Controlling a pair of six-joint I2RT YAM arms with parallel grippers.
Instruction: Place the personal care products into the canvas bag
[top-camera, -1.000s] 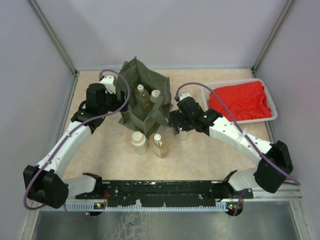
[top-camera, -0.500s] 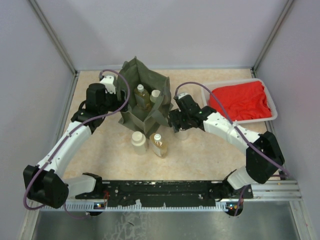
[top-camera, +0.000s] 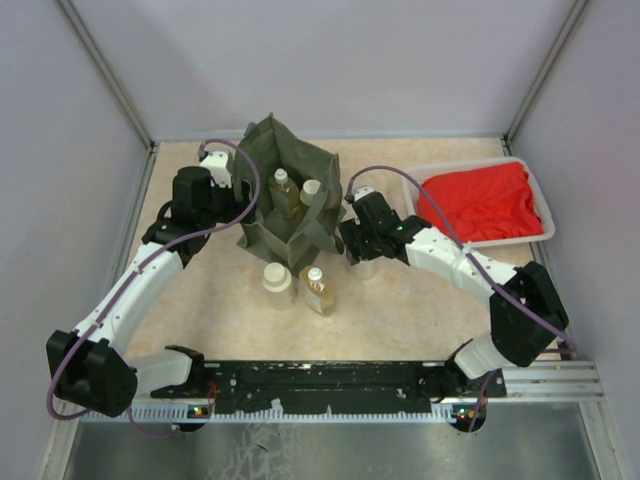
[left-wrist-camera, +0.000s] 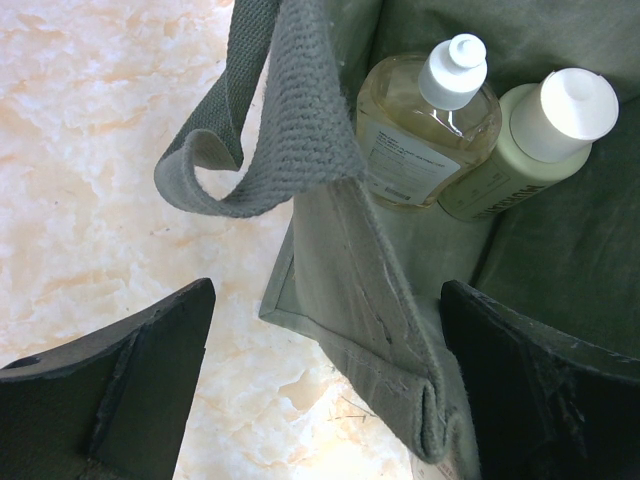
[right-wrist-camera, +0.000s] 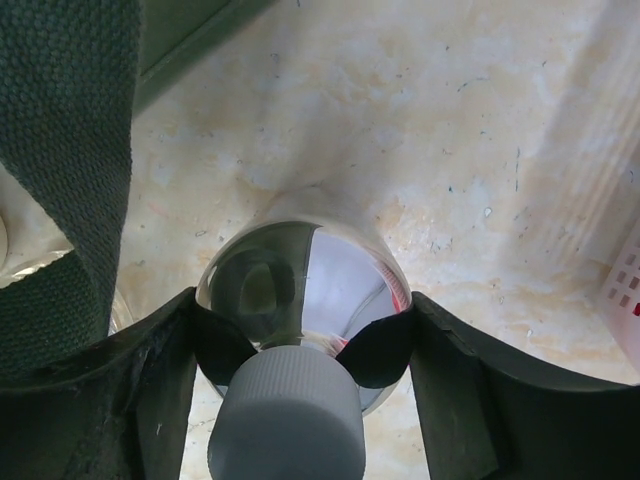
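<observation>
**Top view.** My right gripper (top-camera: 358, 247) sits over the silvery bottle (top-camera: 366, 268), which stands just right of the canvas bag (top-camera: 292, 232). My left gripper (top-camera: 236, 207) is at the bag's left wall. A loose beige bottle (top-camera: 277, 283) and a loose amber bottle (top-camera: 318, 291) stand on the table (top-camera: 220, 310) just near the bag. The tabletop is smooth, marbled beige. Pale walls close in on the left, far and right sides. A white tray (top-camera: 545, 215) holding a red cloth (top-camera: 480, 200) lies far right, close to my right forearm, and a wide swing could clip it.

**Left wrist view.** My fingers (left-wrist-camera: 150, 370) are spread wide astride the bag's wall and pinch nothing. I judge the limp cloth could sag and narrow the mouth. The bagged amber bottle (left-wrist-camera: 425, 115) and the bagged pale bottle (left-wrist-camera: 520, 150) touch, and a dropped bottle might knock them.

**Right wrist view.** My pads (right-wrist-camera: 225, 345) press on both flanks of the silvery bottle, beside its cap (right-wrist-camera: 288, 420). Its mirror-smooth, rounded body may slip or twist on lifting. The handle strap (right-wrist-camera: 70, 150) hangs just left and could snag.
</observation>
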